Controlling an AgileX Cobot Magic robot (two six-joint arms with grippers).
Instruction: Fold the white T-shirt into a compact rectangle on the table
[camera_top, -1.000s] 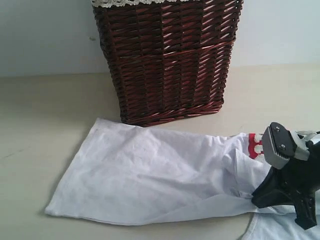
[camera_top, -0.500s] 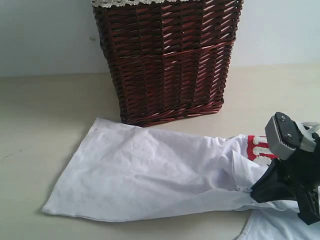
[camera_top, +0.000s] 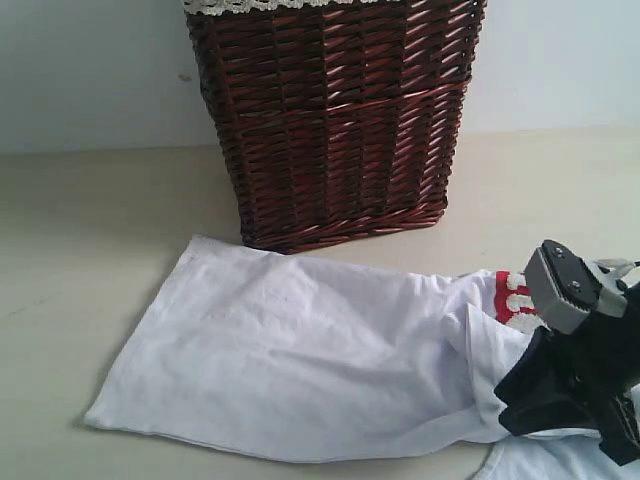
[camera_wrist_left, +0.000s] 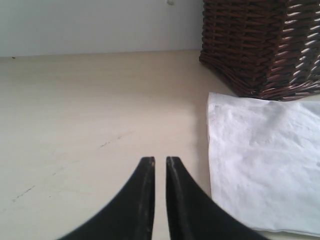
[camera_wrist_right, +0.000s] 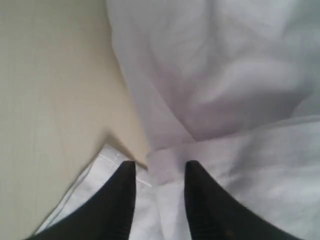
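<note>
- The right gripper (camera_wrist_right: 159, 169) sits low over the right end of the white T-shirt (camera_top: 300, 360), its arm entering from the right edge of the exterior view and tilted down toward the cloth.
- Its 2 fingers stand parted, with a bunched fold of the shirt lying between the tips; nothing is pinched.
- The left gripper (camera_wrist_left: 160, 162) hovers above the bare table (camera_top: 90, 260), just beside the shirt's left edge; its 2 fingers are nearly together, with only a thin slit and nothing between them.
- The shirt lies flat on the table in front of the wicker basket (camera_top: 330, 120), spread wide and smooth on the left, creased and gathered at the right.
- Red-outlined letters (camera_top: 512, 295) show beside the right gripper.
</note>
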